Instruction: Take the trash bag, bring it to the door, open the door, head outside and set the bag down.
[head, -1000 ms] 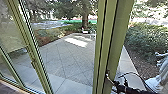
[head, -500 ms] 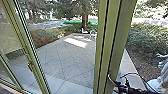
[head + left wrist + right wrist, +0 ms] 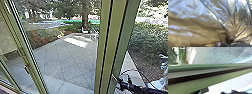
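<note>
Background: paved yard (image 3: 67,60) beyond the green post (image 3: 110,45); bushes (image 3: 147,40) to the post's right.
Right gripper (image 3: 115,79): at the post's lower part; whether open or closed, cannot tell.
Left gripper (image 3: 230,42): closed on gathered folds of the trash bag (image 3: 199,23) (shiny, much creased).
Bag's place: at the left gripper; relation to the post, cannot tell.

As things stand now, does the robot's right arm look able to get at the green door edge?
Most likely yes. In the head view the right arm has its tip right beside the door edge, and I see nothing in the way between them.
</note>
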